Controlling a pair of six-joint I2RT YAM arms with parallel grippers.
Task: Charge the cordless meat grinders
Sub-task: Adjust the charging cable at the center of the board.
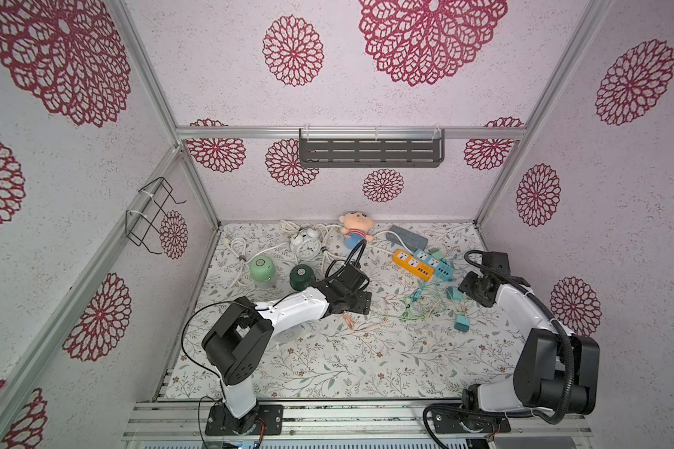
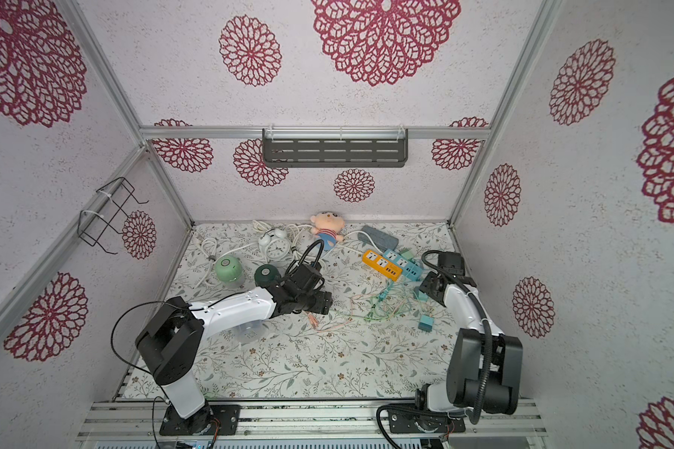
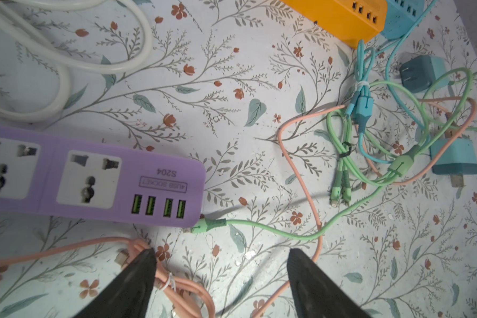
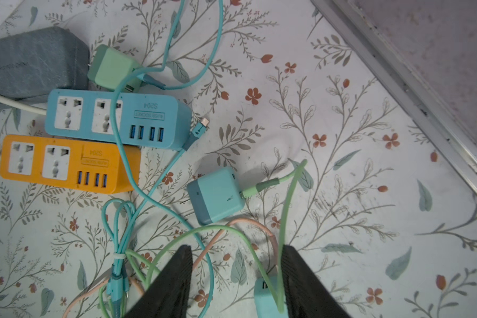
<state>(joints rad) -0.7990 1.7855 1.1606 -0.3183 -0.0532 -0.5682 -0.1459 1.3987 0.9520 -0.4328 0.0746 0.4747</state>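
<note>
The table is floral, one grinder light green.

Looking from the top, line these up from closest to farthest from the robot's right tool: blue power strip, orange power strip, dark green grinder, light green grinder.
From the right tool, in a top view:
1. blue power strip, beside it.
2. orange power strip, next to the blue one.
3. dark green grinder, by the left arm.
4. light green grinder, farther left still.

Left grinder sits far left on the mat, second grinder just right of it, clock just behind that one, doll at the back; over right, two touching power strips, cable tangle lying in front of them
</note>
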